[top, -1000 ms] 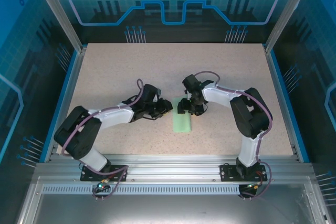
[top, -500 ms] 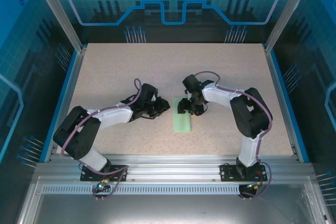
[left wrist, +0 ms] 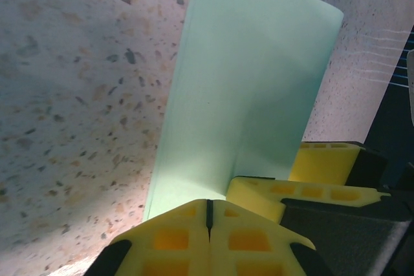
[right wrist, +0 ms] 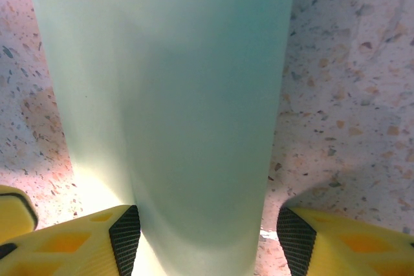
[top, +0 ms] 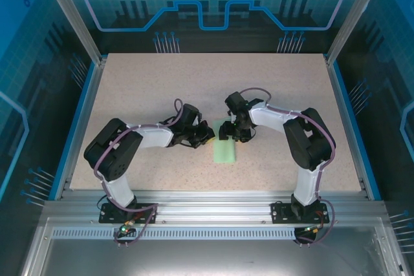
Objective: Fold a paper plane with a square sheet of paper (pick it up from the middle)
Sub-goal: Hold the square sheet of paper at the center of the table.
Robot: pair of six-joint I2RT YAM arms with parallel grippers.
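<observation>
The task looks early: the sheet [top: 225, 152] lies on the table [top: 142, 88] just below the centre of the top view as a narrow doubled strip, so the first lengthwise half-fold seems made. It is not pressed flat, though. In the left wrist view one layer [left wrist: 246, 88] stands up and curls over at its upper edge, and in the right wrist view the strip [right wrist: 168, 95] bulges like a shallow tube. What I judge to be left is flattening that crease, then the nose corners and the wing folds. No angled fold or pointed tip shows yet. The strip's long axis runs from the top of the frame toward the bottom in the top view, nearly straight and leaning a little; both ends are square, so it points neither way. The left gripper [top: 207, 138] sits at the strip's upper left, its yellow fingers clenched pad to pad [left wrist: 208, 221] at the sheet's left long edge. Whether paper is caught between them I cannot tell. The right gripper [top: 231, 131] is over the strip's upper end with its jaws spread, straddling it [right wrist: 204, 237]: the left-hand finger touches the paper's edge, and a sliver of table shows beside the right-hand one.
</observation>
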